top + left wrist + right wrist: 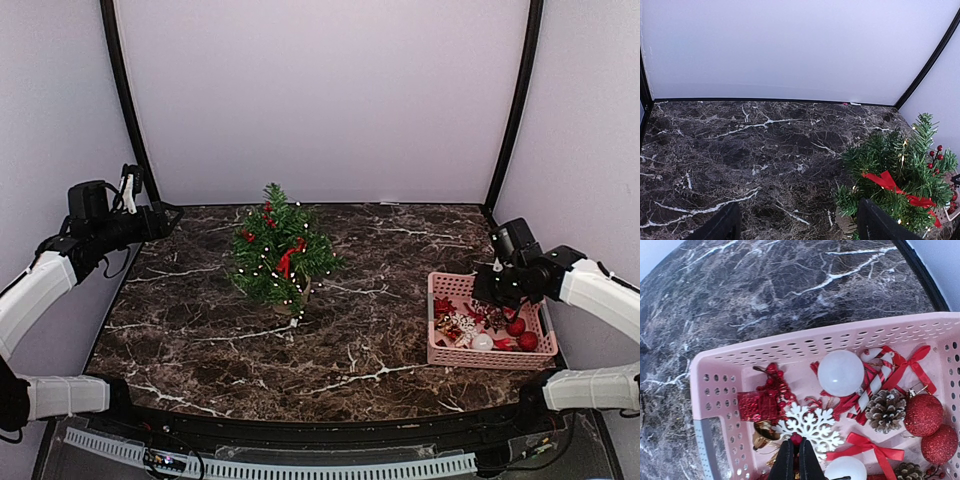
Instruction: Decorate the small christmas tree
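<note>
The small christmas tree (278, 255) stands mid-table, with a red ribbon, red berries and small lights on it. It also shows at the right in the left wrist view (900, 175). My left gripper (165, 215) hovers high at the back left, open and empty (797, 227). My right gripper (490, 290) is above the pink basket (440, 355) of ornaments. In the right wrist view it (795, 446) is shut on a small red berry ornament (796, 438), just over a white snowflake (812, 426) lying in the basket (790, 347).
The basket holds a white ball (841, 372), a candy cane (875, 382), a pine cone (885, 411), red glitter balls (923, 414), red bows (865, 446) and a red gift box (752, 406). White walls and black frame posts (125, 95) enclose the dark marble table (200, 330).
</note>
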Controlling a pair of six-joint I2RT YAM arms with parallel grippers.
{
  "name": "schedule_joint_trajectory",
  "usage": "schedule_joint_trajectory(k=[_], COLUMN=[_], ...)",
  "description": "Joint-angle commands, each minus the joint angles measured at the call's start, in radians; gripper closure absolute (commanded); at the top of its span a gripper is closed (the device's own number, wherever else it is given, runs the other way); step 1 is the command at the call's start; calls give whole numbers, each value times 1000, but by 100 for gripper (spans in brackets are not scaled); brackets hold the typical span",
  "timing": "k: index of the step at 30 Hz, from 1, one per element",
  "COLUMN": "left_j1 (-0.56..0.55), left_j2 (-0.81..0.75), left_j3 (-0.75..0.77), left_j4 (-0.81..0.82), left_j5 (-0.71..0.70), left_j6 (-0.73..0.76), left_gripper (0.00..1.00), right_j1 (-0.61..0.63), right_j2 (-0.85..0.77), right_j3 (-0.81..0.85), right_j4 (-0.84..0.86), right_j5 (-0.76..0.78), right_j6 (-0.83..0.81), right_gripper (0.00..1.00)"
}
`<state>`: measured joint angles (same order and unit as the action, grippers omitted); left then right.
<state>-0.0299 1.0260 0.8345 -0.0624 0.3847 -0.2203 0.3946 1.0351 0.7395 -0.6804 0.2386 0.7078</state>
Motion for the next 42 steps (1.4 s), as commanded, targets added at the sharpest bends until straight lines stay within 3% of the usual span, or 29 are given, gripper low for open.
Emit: schedule_joint_trajectory(k=[1,5,13,19,31,34,39,42], left_j1=[5,5,5,5,5,5,5,5], left_j2=[-23,-23,-19,-11,-4,-4,-10,-13], left_j3=[-17,-17,-17,-18,-16,-15,-15,-17], left_j4=[-7,-7,-5,-6,-9,-9,-10,-9], left_j5=[17,20,27,28,26,27,27,24], left_j6=[0,-1,-2,-2,-1,0,1,2], left_gripper=[18,18,18,18,18,18,18,18], right_j1=[5,26,49,49,14,-6,-17,-21], right_j2=[-66,-76,21,129,263,262,222,166], right_j3=[37,59,52,-48,-82,-91,-104,-133], right_j4=[71,118,-1,179,337,355,315,273], right_j5=[-133,-194,3,-30,-24,-48,-57,-47], right_j6=[-2,-15,-18,0,-12,-13,-6,5], right_gripper=[100,100,100,100,89,82,61,54])
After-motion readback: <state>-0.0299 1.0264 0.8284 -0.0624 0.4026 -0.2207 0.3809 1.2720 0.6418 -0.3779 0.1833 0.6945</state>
